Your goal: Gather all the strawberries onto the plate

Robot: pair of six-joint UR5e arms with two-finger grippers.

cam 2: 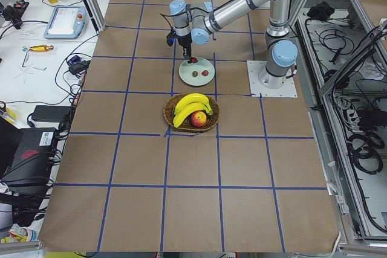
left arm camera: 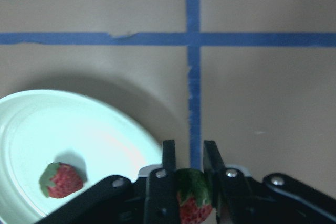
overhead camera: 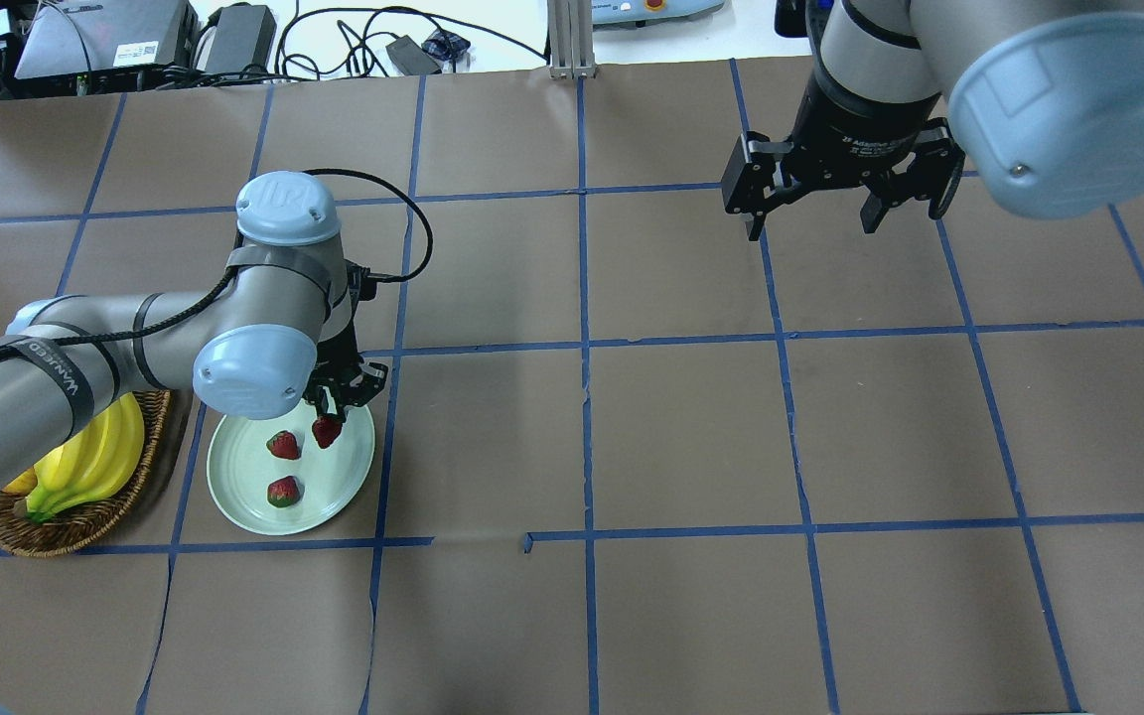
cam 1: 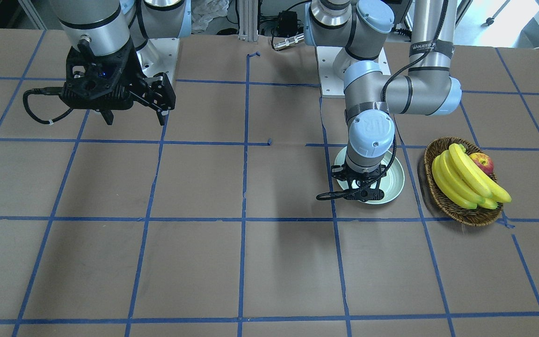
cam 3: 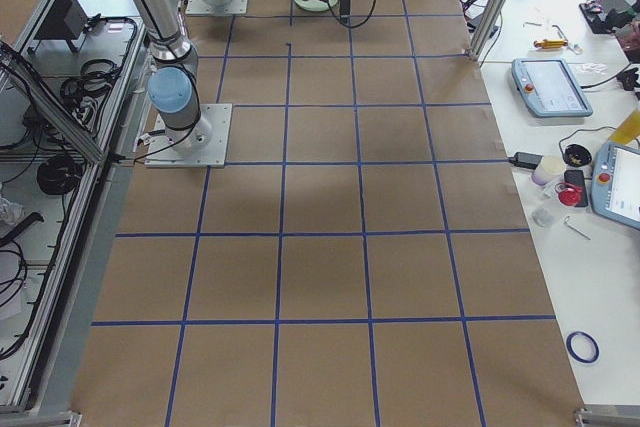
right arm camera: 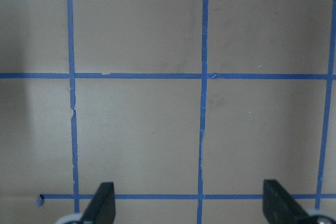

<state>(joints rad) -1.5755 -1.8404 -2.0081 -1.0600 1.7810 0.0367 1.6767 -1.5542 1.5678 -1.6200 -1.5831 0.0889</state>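
The pale mint-green plate [overhead camera: 339, 487] lies on the table at the left of the overhead view. Two strawberries [overhead camera: 283, 445] [overhead camera: 283, 491] lie on it. My left gripper [overhead camera: 327, 415] hangs over the plate's far right edge, shut on the third strawberry [overhead camera: 326, 434]. In the left wrist view the held strawberry [left arm camera: 193, 199] sits between the fingers [left arm camera: 169, 156] above the plate's rim [left arm camera: 142, 135], with one strawberry [left arm camera: 62, 180] lying on the plate. My right gripper [overhead camera: 812, 226] is open and empty, high over the far right of the table.
A brown wicker basket [overhead camera: 85, 526] with bananas [overhead camera: 85, 462] stands just left of the plate. In the front-facing view an apple [cam 1: 482, 162] lies in it behind the bananas. Blue tape lines grid the brown table.
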